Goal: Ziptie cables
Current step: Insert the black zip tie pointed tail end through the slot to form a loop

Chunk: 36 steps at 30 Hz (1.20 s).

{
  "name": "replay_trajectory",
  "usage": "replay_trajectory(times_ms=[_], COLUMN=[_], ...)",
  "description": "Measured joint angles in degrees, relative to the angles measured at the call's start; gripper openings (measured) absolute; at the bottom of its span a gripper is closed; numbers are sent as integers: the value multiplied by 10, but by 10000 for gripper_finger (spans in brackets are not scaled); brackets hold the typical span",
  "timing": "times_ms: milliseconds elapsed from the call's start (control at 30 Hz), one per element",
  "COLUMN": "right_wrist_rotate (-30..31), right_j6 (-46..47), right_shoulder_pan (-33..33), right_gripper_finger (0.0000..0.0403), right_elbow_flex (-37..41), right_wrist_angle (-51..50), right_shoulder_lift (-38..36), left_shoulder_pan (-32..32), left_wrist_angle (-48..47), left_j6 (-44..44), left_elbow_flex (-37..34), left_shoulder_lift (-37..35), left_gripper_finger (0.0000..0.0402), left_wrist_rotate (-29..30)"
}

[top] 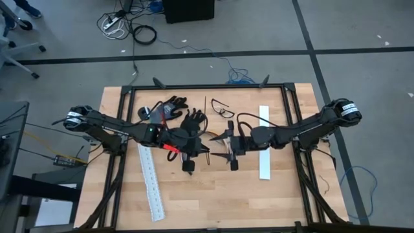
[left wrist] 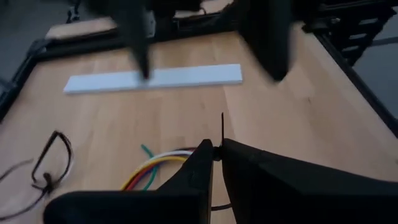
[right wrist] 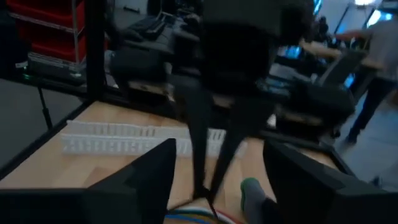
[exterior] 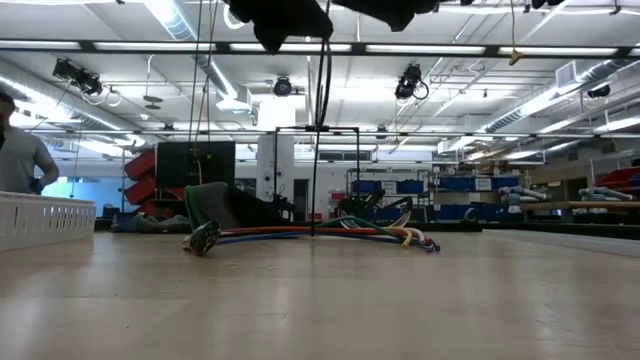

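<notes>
left gripper [left wrist: 216, 152] fingers pinch thin black zip tie [left wrist: 222, 127] above multicoloured cables [exterior: 320, 236]; right gripper [right wrist: 217, 171] fingers spread; threading next.

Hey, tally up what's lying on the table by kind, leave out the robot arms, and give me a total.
White strips: 2
Bundle of coloured cables: 1
Black gloves: 2
Pair of black-framed glasses at the far edge: 1
Total: 6

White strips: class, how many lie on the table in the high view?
2. One white strip lies angled at the left, below the left arm; the other lies upright at the right, partly under the right arm.
</notes>
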<state>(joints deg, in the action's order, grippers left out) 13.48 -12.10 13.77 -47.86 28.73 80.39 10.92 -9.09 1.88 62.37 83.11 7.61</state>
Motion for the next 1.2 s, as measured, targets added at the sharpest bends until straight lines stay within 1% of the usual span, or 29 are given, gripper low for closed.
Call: replay_trajectory(times_ms=[67,167,300,400,500,867,1200], right_wrist_rotate=[-8,-21,-24,-40,-47,-47,-45], right_j6=[17,33,35,43,50,61,60], right_shoulder_pan=[-6,-12,-13,-13,-13,-12,-12], right_gripper_finger=[246,239,209,185,169,165,126], right_elbow_flex=[0,0,0,0,0,0,0], right_wrist_angle=[-5,-11,-10,-10,-11,-18,-19], right_shoulder_lift=[0,0,0,0,1,1,1], left_shoulder_pan=[0,0,-4,-5,-4,-4,-4], left_wrist_angle=[11,17,20,20,20,35,51], left_j6=[14,25,26,26,26,25,24], left_elbow_flex=[0,0,0,0,0,1,1], left_shoulder_lift=[0,0,0,0,0,0,0], left_gripper_finger=[19,19,19,19,19,19,19], left_wrist_rotate=[-12,-13,-13,-12,-9,2,7])
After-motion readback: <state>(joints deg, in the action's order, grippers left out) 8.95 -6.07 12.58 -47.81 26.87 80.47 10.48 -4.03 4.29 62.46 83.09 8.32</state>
